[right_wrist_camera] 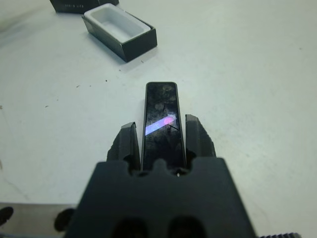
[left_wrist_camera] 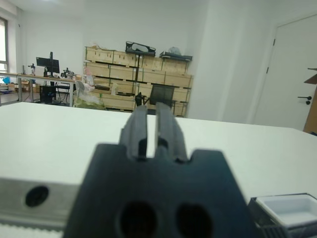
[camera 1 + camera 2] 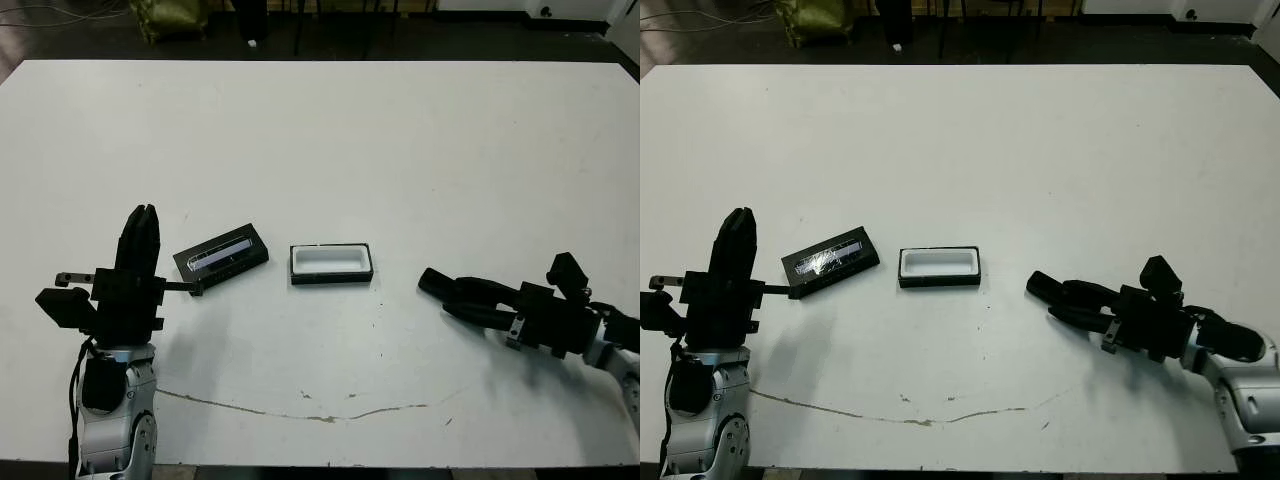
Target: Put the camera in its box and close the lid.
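While clamped in the right gripper (image 1: 161, 133), camera (image 1: 161, 117) awaits carrying to the box (image 3: 331, 263) at frame centre.
Slim black bar, purple glint on its face; needs lifting over the white-lined tray, lid (image 3: 220, 254) lying just left of it; left gripper (image 2: 147, 125) nearly shut, empty, lower left.

Head stereo pair: high, looking forward and down on table (image 3: 400, 140); both eyes frame same scene, right eye shifted slightly. Left wrist view: low, near table level, facing along own jaws toward far room; box (image 2: 290, 210) only at frame corner, close. Right wrist view: close, angled down along own jaws; box (image 1: 121, 30) ahead, probably lid (image 1: 79, 5) edge beyond. All four share box.
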`<state>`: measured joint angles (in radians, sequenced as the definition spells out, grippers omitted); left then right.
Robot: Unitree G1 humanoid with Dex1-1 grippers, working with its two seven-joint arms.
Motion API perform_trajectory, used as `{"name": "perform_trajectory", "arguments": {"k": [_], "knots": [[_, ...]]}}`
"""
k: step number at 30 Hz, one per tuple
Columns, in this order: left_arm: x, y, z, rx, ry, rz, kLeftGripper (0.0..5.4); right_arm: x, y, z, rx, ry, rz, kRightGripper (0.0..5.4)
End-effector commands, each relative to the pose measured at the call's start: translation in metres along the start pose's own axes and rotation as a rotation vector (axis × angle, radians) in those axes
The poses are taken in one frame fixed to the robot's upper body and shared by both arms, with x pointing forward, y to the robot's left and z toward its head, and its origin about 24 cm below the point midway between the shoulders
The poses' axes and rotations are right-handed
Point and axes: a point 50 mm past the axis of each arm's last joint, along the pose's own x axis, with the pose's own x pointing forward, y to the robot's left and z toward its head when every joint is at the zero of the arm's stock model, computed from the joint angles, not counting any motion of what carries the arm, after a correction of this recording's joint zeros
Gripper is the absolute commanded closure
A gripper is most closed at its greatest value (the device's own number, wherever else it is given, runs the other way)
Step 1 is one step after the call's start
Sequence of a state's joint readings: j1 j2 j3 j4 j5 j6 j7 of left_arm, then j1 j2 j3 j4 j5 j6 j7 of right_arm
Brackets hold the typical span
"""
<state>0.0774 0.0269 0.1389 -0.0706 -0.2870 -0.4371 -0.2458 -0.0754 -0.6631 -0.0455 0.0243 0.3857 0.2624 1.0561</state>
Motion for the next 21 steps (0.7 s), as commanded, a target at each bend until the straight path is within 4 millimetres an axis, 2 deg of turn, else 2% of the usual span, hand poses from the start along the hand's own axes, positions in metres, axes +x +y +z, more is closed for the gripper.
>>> {"name": "perform_trajectory", "arguments": {"k": [1,5,8,12,17,21], "knots": [[-0.005,0.002,-0.004,-0.001,0.039,0.012,5.4,-0.005,-0.004,0.003,-0.005,0.018,0.009,4.78],[-0.004,0.002,-0.004,-0.004,0.037,0.013,5.4,-0.009,-0.011,0.012,-0.085,-0.022,-0.019,4.78],[-0.003,0.002,-0.005,0.005,0.028,0.006,5.4,-0.014,-0.019,0.033,-0.138,0.005,-0.092,4.78],[-0.002,0.0,-0.005,0.008,0.024,-0.001,5.4,-0.014,-0.038,0.055,-0.119,-0.01,-0.084,4.78],[-0.001,0.0,-0.005,-0.007,0.027,-0.01,5.4,0.005,-0.053,0.094,-0.181,-0.074,-0.003,4.78],[-0.001,0.0,-0.006,-0.01,0.027,-0.007,5.4,0.032,-0.049,0.129,-0.285,-0.095,0.09,4.78]]}}
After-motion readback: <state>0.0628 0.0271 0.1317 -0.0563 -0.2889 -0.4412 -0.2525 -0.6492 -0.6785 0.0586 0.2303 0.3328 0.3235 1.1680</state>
